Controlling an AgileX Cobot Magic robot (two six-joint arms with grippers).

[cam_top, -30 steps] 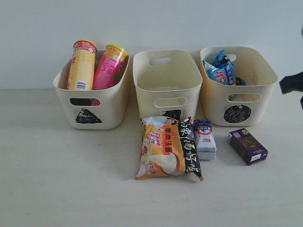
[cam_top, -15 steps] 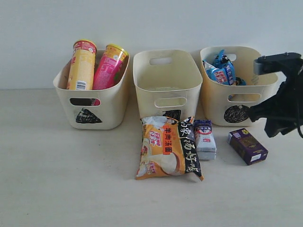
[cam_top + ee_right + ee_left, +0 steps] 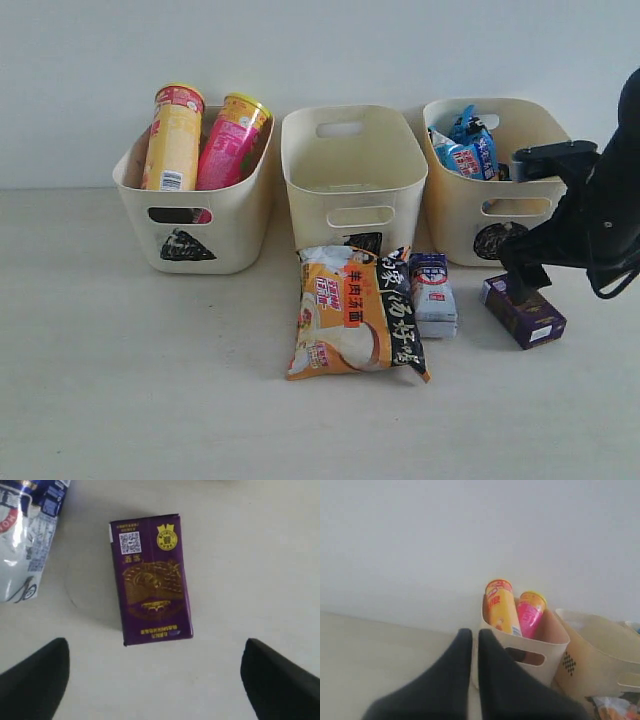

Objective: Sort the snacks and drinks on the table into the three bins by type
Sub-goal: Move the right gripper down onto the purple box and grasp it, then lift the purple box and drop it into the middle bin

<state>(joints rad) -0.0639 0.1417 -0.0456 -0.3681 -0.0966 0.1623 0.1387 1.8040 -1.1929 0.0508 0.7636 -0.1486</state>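
The purple carton [image 3: 523, 310] lies flat on the table [image 3: 150, 380] in front of the circle bin [image 3: 455, 225]. My right gripper [image 3: 524, 278] hangs just above it, open, with the carton [image 3: 151, 577] lying beyond the wide gap between the fingers [image 3: 154, 647]. The white-blue carton [image 3: 432, 292] and the orange-black noodle packet [image 3: 355, 315] lie before the middle bin [image 3: 310, 215]. The yellow can [image 3: 173, 140] and pink can [image 3: 232, 142] stand in the triangle bin [image 3: 235, 235]. The blue noodle packet [image 3: 468, 148] is in the circle bin. My left gripper [image 3: 475, 632] is shut and empty, out of the exterior view.
The three bins stand in a row against a white wall. The middle bin's mark is partly hidden behind the noodle packet. The white-blue carton [image 3: 25, 540] lies close beside the purple one.
The right arm came in from the right edge and dropped down over the purple carton. None of the snacks, drinks or bins has moved.
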